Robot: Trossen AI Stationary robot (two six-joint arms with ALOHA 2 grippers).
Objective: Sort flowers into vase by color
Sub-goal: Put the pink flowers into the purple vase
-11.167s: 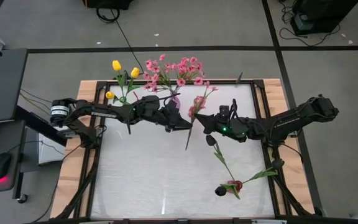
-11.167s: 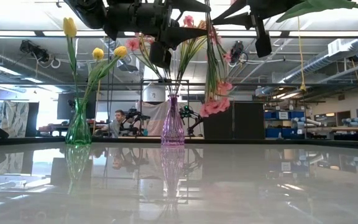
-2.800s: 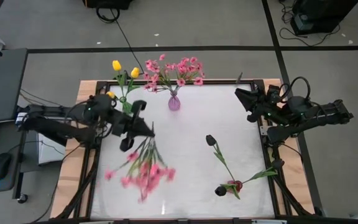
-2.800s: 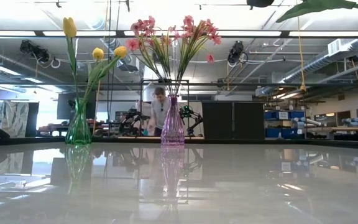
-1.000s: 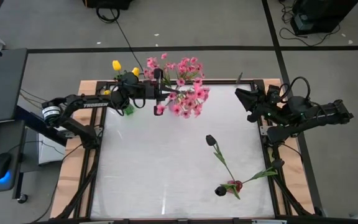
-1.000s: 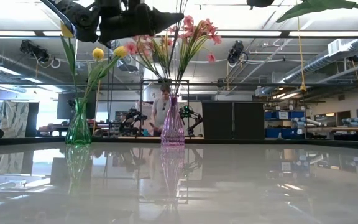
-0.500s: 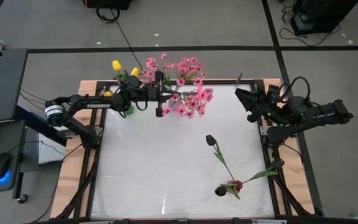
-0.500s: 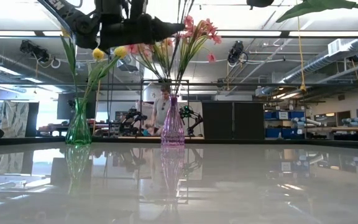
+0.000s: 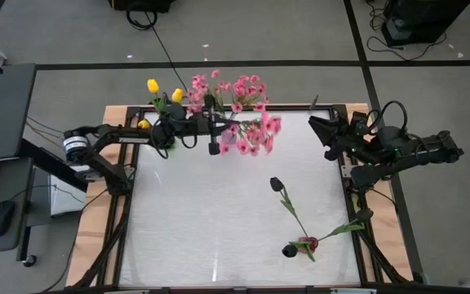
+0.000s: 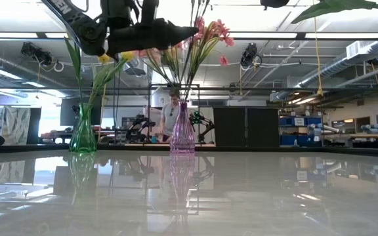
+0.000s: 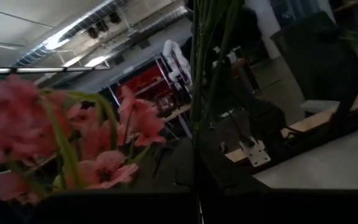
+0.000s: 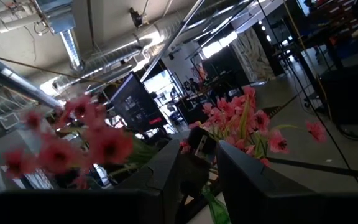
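A spray of pink flowers (image 9: 250,135) is held up high by the left gripper (image 9: 212,122), right next to the purple vase (image 10: 182,133) at the far edge of the table (image 9: 219,237). The jaws are closed tight on the green stem. More pink flowers (image 10: 205,29) are already standing in that vase, and yellow tulips (image 9: 163,90) are in the green vase (image 10: 83,131) beside it. So the pink spray is being brought to its vase. Next, the stem end probably has to be lined up over the narrow neck and lowered in. The right gripper (image 9: 320,135) is parked at the right edge, jaws partly apart, with nothing seen in them. Three dark tulips (image 9: 289,212) are standing in a red vase, near the right front.
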